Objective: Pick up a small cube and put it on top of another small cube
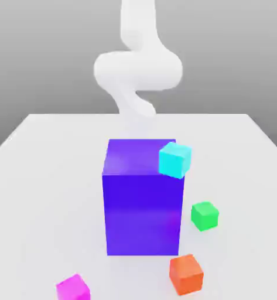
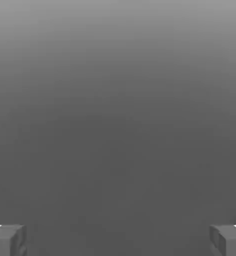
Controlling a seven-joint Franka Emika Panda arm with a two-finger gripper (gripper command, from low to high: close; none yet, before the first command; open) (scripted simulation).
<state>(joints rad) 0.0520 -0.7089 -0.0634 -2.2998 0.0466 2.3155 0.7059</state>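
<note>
Four small cubes are seen around the big blue block (image 1: pixel 142 199), and only the cyan cube is stacked so far. The pink cube (image 1: pixel 73 288) lies on the table (image 1: pixel 41 176) near the front edge, untouched, well apart from the orange cube (image 1: pixel 185 273) and green cube (image 1: pixel 204 215). The cyan cube (image 1: pixel 175 159) sits on the block's top. The gripper (image 2: pixel 118 240) is held wide apart and empty. No containers are present.

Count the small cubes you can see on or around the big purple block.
4. Cyan cube on the big block's top corner; green cube, orange cube and magenta cube on the table. Others may hide behind the block.
</note>
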